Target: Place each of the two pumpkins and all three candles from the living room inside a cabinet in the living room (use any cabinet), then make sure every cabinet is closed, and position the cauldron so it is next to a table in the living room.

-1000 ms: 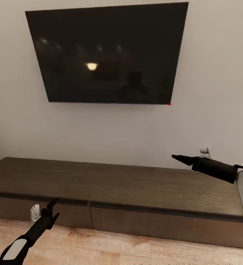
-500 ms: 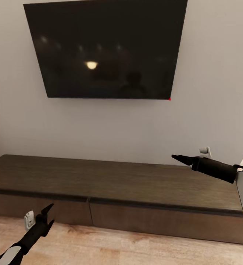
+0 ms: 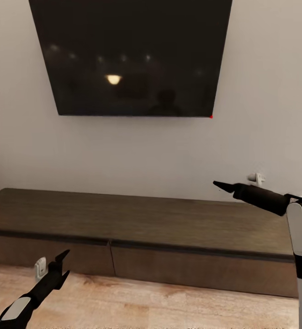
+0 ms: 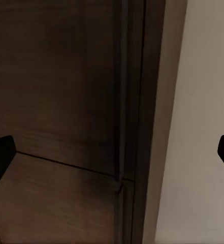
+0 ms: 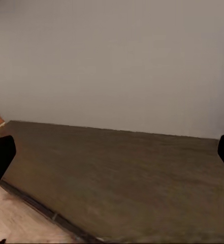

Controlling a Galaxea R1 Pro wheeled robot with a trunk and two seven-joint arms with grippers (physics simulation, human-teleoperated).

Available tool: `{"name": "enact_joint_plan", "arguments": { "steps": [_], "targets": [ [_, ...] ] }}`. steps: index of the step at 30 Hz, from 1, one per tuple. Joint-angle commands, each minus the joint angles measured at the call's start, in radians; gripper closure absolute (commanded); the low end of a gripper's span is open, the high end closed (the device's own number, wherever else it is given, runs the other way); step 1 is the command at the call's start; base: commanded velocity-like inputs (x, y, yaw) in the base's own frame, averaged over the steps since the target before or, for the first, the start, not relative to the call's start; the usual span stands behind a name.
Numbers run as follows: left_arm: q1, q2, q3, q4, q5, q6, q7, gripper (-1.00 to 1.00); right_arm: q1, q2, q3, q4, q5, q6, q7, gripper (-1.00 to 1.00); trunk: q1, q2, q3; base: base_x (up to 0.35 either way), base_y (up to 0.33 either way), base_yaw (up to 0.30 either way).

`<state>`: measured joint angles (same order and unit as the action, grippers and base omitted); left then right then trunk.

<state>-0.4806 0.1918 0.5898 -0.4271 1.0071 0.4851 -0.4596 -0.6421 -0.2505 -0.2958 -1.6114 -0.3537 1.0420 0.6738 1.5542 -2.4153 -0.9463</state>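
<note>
A pale wall carries a large dark television (image 3: 132,57), and below it you face the cabinet (image 3: 141,224), a long low dark-brown unit on a wooden floor (image 3: 146,306), with its two drawer fronts flush and closed. No pumpkin, candle or cauldron is on its top or near it, so you come here with nothing to stow. Your left gripper (image 3: 61,265) hangs low in front of the left drawer front, fingers spread and empty; the left wrist view looks close along the seam between the fronts. Your right gripper (image 3: 221,185) is held out above the cabinet's right end, and the right wrist view shows its fingers apart with nothing between them. The fronts have no handles, so your left fingertips could slip off the edge or jam against the panel if you drive in too straight. The raised right arm could also knock the cabinet top as the base turns.
</note>
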Motion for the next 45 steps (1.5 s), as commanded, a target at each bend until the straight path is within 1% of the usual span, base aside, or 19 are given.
{"name": "enact_joint_plan", "arguments": {
  "steps": [1,5,6,9,15,17,19,21,22,24,25,32,36,38,41,42,43,45],
  "targets": [
    [-0.006,-0.002,0.004,0.000,0.004,0.008,0.000,-1.00,0.014,0.012,0.000,0.000,0.004,0.005,-0.002,-1.00,0.004,-0.008,-0.004,0.000,0.000,0.000],
    [-0.015,-0.003,0.003,-0.002,0.002,0.009,0.002,-1.00,0.031,0.025,0.002,-0.001,0.005,0.005,-0.011,-1.00,0.019,-0.036,-0.017,0.000,0.000,0.000],
    [-0.019,-0.002,0.002,-0.003,0.002,0.010,-0.009,-1.00,0.039,0.029,0.002,-0.001,0.003,0.005,-0.011,-1.00,0.023,-0.043,-0.020,0.000,0.000,0.000],
    [-0.020,-0.003,0.001,-0.004,0.001,0.011,-0.018,-1.00,0.041,0.030,0.001,-0.002,0.003,0.005,-0.011,-1.00,0.034,-0.064,-0.029,0.000,0.000,0.000],
    [-0.021,-0.003,-0.003,-0.008,-0.006,0.010,-0.075,-1.00,0.043,0.030,-0.002,-0.002,0.001,0.005,-0.001,-1.00,0.034,-0.064,-0.029,0.000,0.000,0.000],
    [-0.021,-0.004,-0.003,-0.008,-0.016,0.005,-0.087,-1.00,0.044,0.031,-0.002,-0.002,0.000,0.005,0.008,-1.00,0.034,-0.064,-0.029,0.000,0.000,0.000],
    [-0.021,-0.005,-0.002,-0.006,-0.023,0.000,-0.094,-1.00,0.045,0.030,-0.002,-0.002,-0.001,0.005,0.029,-1.00,0.034,-0.064,-0.029,0.000,0.000,0.000],
    [-0.020,-0.005,-0.001,-0.004,-0.027,-0.003,-0.096,-1.00,0.045,0.027,-0.001,-0.002,-0.001,0.005,0.065,-1.00,0.034,-0.064,-0.029,0.000,0.000,0.000],
    [-0.020,-0.006,-0.002,-0.002,-0.029,-0.005,-0.098,-1.00,0.045,0.024,-0.001,-0.002,0.000,0.005,0.104,-1.00,0.038,-0.071,-0.032,0.000,0.000,0.000],
    [-0.020,-0.006,-0.002,-0.001,-0.030,-0.005,-0.099,-1.00,0.045,0.023,-0.002,-0.002,0.001,0.005,0.133,-1.00,0.046,-0.085,-0.039,0.000,0.000,0.000],
    [-0.020,-0.006,-0.002,0.000,-0.032,-0.006,-0.100,-1.00,0.045,0.022,-0.002,-0.002,0.001,0.005,0.152,-1.00,0.046,-0.085,-0.042,0.000,0.000,0.000],
    [-0.019,-0.006,-0.002,0.000,-0.034,-0.006,-0.102,-1.00,0.045,0.022,-0.004,-0.002,0.001,0.005,0.186,-1.00,0.049,-0.087,-0.070,0.000,0.000,0.000],
    [-0.019,-0.008,-0.002,0.000,-0.034,-0.006,-0.102,-1.00,0.045,0.021,-0.005,-0.002,0.001,0.005,0.188,-1.00,0.051,-0.087,-0.085,0.000,0.000,0.000],
    [-0.019,-0.008,-0.003,-0.001,-0.034,-0.006,-0.109,-1.00,0.043,0.016,-0.006,-0.002,0.001,0.005,0.189,-1.00,0.052,-0.088,-0.093,0.000,0.000,0.000],
    [-0.019,-0.008,-0.020,-0.001,-0.034,-0.006,-0.114,-1.00,0.043,0.013,-0.006,-0.002,0.001,0.005,0.190,-1.00,0.053,-0.089,-0.104,0.000,0.000,0.000],
    [-0.019,-0.008,-0.044,-0.003,-0.033,-0.006,-0.119,-1.00,0.043,0.012,-0.006,-0.002,0.001,0.005,0.190,-1.00,0.053,-0.089,-0.104,0.000,0.000,0.000],
    [-0.019,-0.008,-0.080,-0.008,-0.033,-0.006,-0.138,-1.00,0.042,0.012,-0.006,-0.002,0.001,0.005,0.190,-1.00,0.053,-0.089,-0.104,0.000,0.000,0.000],
    [-0.019,-0.009,-0.112,-0.011,-0.033,-0.006,-0.160,-1.00,0.042,0.011,-0.006,-0.002,0.000,0.005,0.190,-1.00,0.053,-0.089,-0.104,0.000,0.000,0.000]
  ]
}}
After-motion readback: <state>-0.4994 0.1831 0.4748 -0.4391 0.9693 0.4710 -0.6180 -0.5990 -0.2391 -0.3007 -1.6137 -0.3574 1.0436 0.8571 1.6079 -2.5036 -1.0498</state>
